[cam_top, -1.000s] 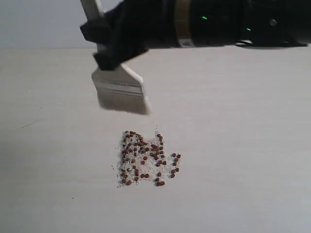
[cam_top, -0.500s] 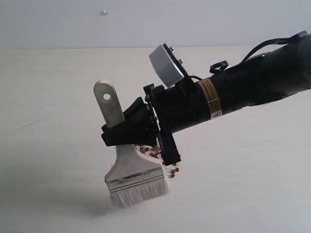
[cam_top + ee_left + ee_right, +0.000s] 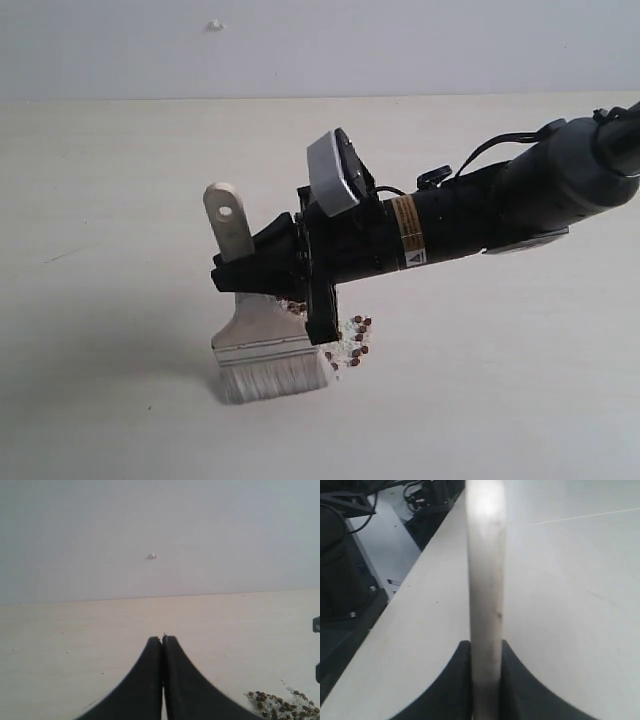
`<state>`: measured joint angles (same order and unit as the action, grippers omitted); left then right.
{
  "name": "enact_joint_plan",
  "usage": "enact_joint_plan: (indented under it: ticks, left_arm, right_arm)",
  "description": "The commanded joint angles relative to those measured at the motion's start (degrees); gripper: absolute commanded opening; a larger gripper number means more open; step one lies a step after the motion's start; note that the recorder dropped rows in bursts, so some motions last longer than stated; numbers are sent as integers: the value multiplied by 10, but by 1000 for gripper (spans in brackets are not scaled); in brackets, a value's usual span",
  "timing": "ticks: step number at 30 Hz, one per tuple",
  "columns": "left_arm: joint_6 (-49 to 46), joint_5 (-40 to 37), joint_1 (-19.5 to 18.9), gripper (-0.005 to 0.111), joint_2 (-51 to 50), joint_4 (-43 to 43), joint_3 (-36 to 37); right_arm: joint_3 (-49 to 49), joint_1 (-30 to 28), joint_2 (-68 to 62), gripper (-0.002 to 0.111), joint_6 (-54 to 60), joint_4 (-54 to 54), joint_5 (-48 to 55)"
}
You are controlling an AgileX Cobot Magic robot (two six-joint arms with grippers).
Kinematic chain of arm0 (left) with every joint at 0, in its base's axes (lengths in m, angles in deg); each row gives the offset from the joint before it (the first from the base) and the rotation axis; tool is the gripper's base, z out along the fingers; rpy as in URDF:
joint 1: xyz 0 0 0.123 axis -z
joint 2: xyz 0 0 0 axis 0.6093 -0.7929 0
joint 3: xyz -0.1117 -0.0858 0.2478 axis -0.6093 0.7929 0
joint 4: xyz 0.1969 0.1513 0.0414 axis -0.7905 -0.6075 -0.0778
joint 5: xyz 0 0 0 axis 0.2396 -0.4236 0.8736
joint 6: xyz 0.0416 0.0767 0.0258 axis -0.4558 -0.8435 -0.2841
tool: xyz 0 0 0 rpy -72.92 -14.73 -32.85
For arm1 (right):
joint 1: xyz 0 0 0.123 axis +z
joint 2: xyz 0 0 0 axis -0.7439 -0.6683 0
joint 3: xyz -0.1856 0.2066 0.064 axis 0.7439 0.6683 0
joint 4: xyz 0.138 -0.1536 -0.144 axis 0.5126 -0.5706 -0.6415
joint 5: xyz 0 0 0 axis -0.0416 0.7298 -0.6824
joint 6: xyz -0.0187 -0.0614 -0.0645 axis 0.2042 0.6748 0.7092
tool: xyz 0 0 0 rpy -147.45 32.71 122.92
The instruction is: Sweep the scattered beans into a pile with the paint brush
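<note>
My right gripper (image 3: 245,272) is shut on the pale wooden handle of the paint brush (image 3: 262,337), seen edge-on as paint brush (image 3: 485,580) between the black fingers (image 3: 455,680). The brush stands nearly upright, its off-white bristles (image 3: 275,378) pressed on the table at the near left of the beans (image 3: 352,338). Most of the reddish-brown beans and whitish grains are hidden behind the gripper and brush; a few show at its right. The left gripper (image 3: 162,639) is shut and empty, well above the table, with the edge of the beans (image 3: 282,706) off to one side.
The pale table (image 3: 120,200) stretches around the brush, with a grey wall (image 3: 300,45) behind it. In the right wrist view the table's edge (image 3: 427,550) drops off to dark equipment and cables (image 3: 350,570) on the floor.
The right arm came down from above the table and set the brush's bristles on the surface by the beans, then shifted slightly away from the camera. The left gripper stays shut.
</note>
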<state>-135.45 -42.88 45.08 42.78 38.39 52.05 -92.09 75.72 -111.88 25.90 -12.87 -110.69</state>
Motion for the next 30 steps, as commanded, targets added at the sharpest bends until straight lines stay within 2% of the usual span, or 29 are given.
enact_joint_plan:
  ticks: [1,6,15,20,23,30]
  left_arm:
    - [0,-1,-2,0,5,4,0]
    - [0,-1,-2,0,5,4,0]
    - [0,-1,-2,0,5,4,0]
    - [0,-1,-2,0,5,4,0]
    - [0,-1,-2,0,5,4,0]
    - [0,-1,-2,0,5,4,0]
  right_arm:
    - [-25,-14,-8,0,22,33,25]
    - [-55,-16,-12,0,4,27,25]
    - [-67,-16,18,0,-141,-10,-2]
    - [-67,-16,78,0,-220,-123,-19]
    - [-67,-16,120,0,-250,-240,-19]
    - [-58,-38,148,0,-245,-243,-19]
